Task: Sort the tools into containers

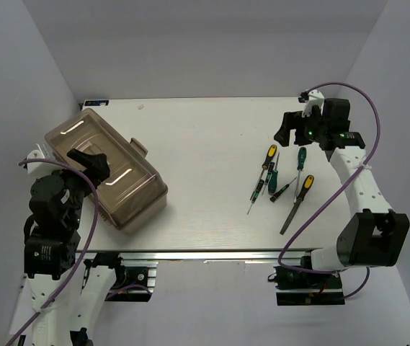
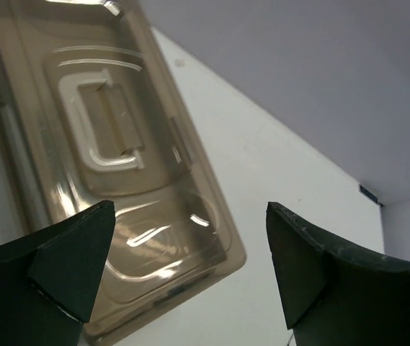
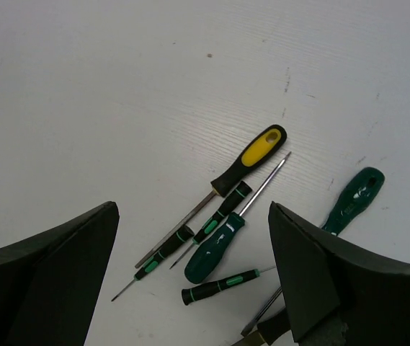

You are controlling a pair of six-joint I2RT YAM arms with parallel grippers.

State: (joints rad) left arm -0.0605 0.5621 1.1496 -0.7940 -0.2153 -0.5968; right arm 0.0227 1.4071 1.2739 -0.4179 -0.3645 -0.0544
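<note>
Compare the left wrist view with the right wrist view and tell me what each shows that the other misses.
Only the left wrist view shows the toolbox, with its smoky brown lid and moulded handle. Only the right wrist view shows the tools lying loose: a yellow-and-black screwdriver, a green-handled screwdriver, a second green handle and slim black-and-green drivers. Both show the white table and an open, empty gripper: the left gripper and the right gripper.
</note>
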